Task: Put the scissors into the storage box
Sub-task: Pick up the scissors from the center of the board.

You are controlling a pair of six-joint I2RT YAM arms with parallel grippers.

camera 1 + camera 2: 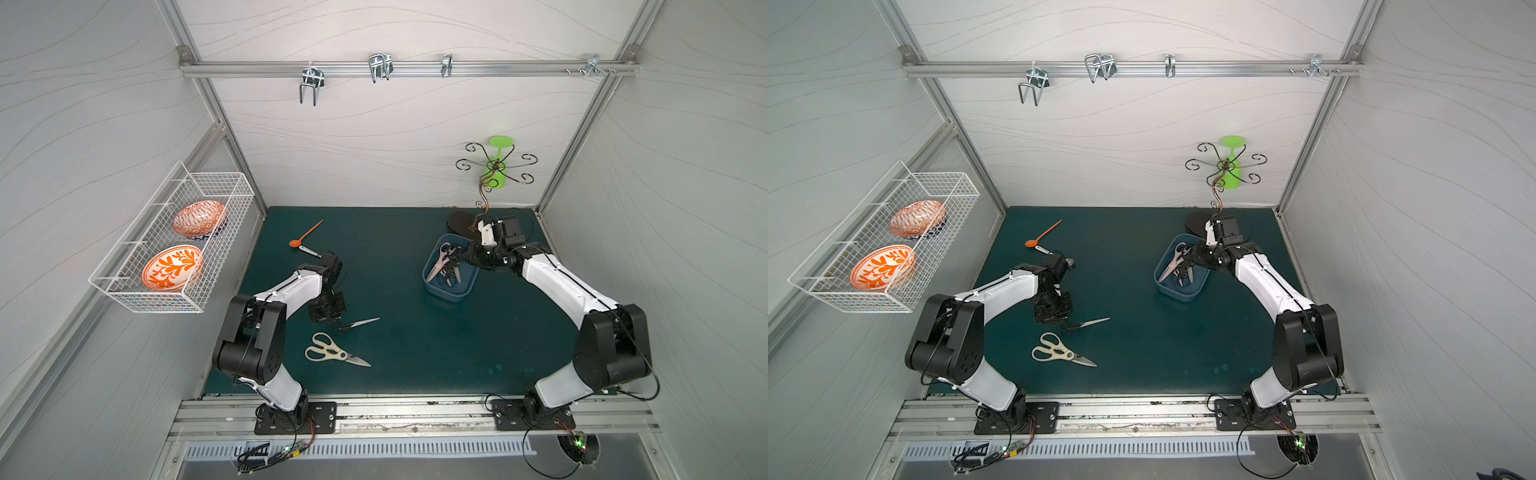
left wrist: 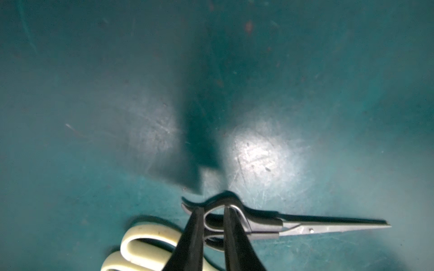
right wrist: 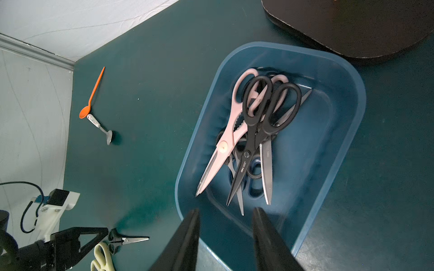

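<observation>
A small black-handled pair of scissors [image 2: 305, 226] lies on the green mat near the left arm, also seen in both top views [image 1: 359, 323] [image 1: 1088, 323]. My left gripper [image 2: 213, 211] is shut on its handle ring, one finger through the loop. Cream-handled shears [image 1: 332, 353] lie just in front of it, untouched. The dark blue storage box [image 3: 352, 93] holds pink shears [image 3: 234, 126] and several black pairs [image 3: 256, 117]. My right gripper [image 3: 226, 213] hovers open over the box's near end, with nothing between its fingers.
An orange spoon [image 1: 305, 235] and a metal spoon [image 1: 309, 250] lie at the back left of the mat. A wire stand with a green glass [image 1: 494, 166] rises behind the box on a dark base [image 1: 459, 222]. A white wire basket [image 1: 174, 237] with bowls hangs on the left wall.
</observation>
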